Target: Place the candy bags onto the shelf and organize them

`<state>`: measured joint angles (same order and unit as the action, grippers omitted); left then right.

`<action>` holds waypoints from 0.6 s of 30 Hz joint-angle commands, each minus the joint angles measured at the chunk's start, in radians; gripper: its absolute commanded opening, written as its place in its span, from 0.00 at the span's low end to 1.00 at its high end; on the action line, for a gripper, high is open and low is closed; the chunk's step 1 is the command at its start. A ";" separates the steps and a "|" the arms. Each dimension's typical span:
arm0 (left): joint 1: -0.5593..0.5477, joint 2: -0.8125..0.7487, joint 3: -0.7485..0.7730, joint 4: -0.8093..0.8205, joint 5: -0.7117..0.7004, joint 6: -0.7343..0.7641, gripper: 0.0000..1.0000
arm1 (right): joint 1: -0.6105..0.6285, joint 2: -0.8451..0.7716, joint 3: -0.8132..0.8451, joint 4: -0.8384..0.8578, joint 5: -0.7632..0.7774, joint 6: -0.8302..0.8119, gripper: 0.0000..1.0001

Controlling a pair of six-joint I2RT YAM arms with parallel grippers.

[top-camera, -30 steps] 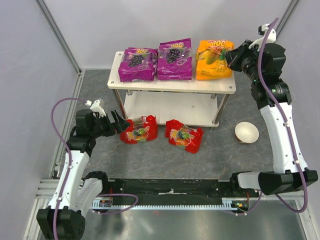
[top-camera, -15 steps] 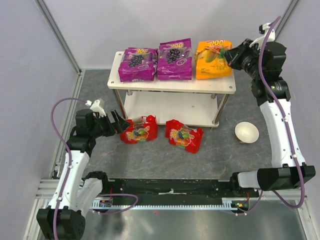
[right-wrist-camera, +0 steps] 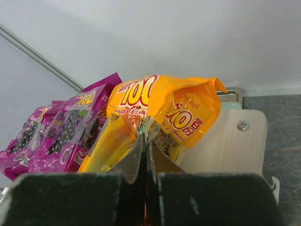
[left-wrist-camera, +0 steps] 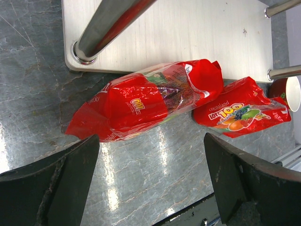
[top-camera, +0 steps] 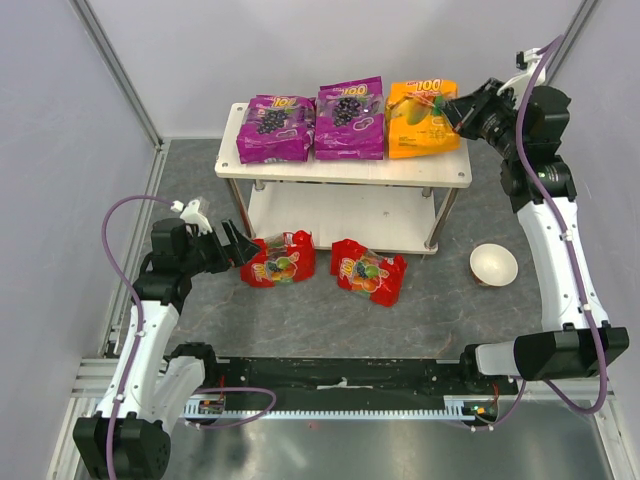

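The shelf (top-camera: 440,172) stands at the back. Two purple candy bags (top-camera: 275,128) (top-camera: 350,118) lie side by side on its top board. My right gripper (top-camera: 452,109) is shut on the edge of the orange-yellow candy bag (top-camera: 420,118) at the top board's right end; in the right wrist view the bag (right-wrist-camera: 141,117) is pinched between the jaws, next to the purple bags (right-wrist-camera: 70,127). Two red candy bags (top-camera: 278,259) (top-camera: 368,271) lie on the floor before the shelf. My left gripper (top-camera: 236,245) is open beside the left red bag (left-wrist-camera: 141,101); the other red bag (left-wrist-camera: 240,110) lies further off.
A small white bowl (top-camera: 493,265) sits on the floor right of the shelf. The shelf's lower board (left-wrist-camera: 178,33) and a metal post (left-wrist-camera: 101,28) are just behind the red bags. Grey walls close in the back and sides.
My right gripper has shifted the orange-yellow bag a little to the left on the top board, closer to the purple bags. The left arm has not moved.
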<state>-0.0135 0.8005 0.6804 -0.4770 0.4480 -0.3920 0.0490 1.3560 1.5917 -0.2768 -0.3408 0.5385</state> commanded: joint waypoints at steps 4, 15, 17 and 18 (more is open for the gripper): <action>-0.002 -0.004 0.001 0.028 0.015 -0.002 0.99 | 0.003 0.000 -0.041 0.028 -0.076 0.023 0.00; -0.002 -0.001 0.001 0.028 0.018 -0.002 0.99 | 0.002 -0.050 -0.056 0.002 -0.014 -0.015 0.69; -0.002 -0.001 0.001 0.029 0.018 -0.002 0.99 | 0.002 -0.055 -0.039 -0.019 0.011 -0.044 0.74; -0.002 0.000 -0.001 0.028 0.020 -0.001 0.99 | 0.002 -0.051 -0.018 -0.028 0.029 -0.052 0.74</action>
<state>-0.0135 0.8005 0.6804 -0.4767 0.4484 -0.3920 0.0494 1.3430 1.5318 -0.2729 -0.3668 0.5373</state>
